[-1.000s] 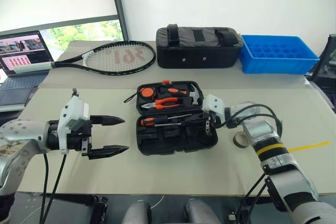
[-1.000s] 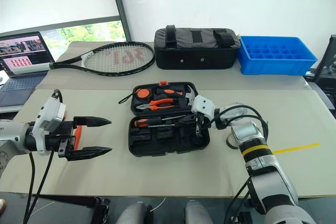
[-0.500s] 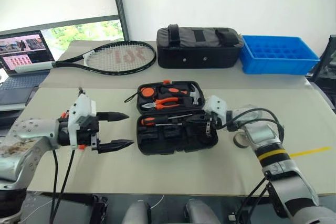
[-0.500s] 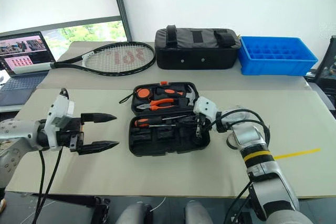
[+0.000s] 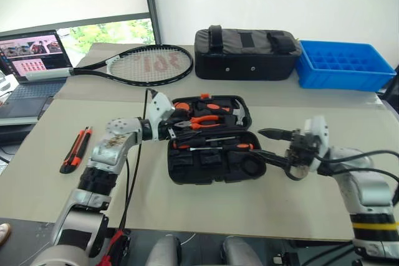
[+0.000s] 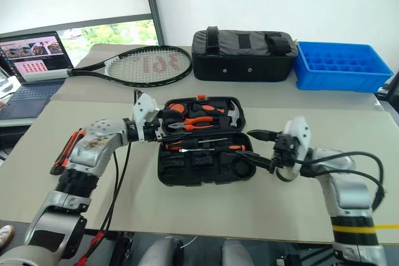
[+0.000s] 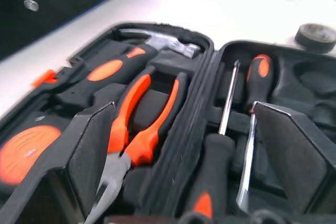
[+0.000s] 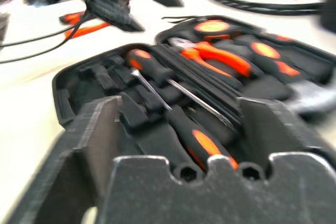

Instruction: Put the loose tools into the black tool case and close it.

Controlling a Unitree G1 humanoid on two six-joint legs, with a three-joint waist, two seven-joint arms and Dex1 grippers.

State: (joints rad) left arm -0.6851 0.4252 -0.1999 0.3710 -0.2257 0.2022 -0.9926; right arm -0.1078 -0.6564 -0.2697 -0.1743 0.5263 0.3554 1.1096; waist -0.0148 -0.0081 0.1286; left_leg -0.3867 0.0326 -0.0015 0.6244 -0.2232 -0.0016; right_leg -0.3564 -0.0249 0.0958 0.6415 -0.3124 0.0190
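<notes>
The black tool case [image 5: 181, 175] lies open in the middle of the table, lid away from me. Pliers [image 5: 202, 121] and a hammer sit in the lid, and two long screwdrivers [image 5: 212, 146] lie in the near half. My left gripper [image 5: 171, 128] is open at the case's left edge, over the hinge line. My right gripper [image 5: 274, 146] is open with nothing between its fingers, just off the case's right side. An orange-and-black utility knife [image 5: 75, 151] lies on the table at the far left. The dark roll of tape [image 7: 315, 34] rests on the table right of the case.
At the back of the table lie a tennis racket [image 5: 146, 65], a black fabric bag [image 5: 246, 54] and a blue crate [image 5: 346, 66]. A laptop [image 5: 31, 54] stands at the far left.
My right gripper has opened and drawn back to the right, out of the case. My left gripper has swung forward and right to the case's left edge. The camera has shifted.
</notes>
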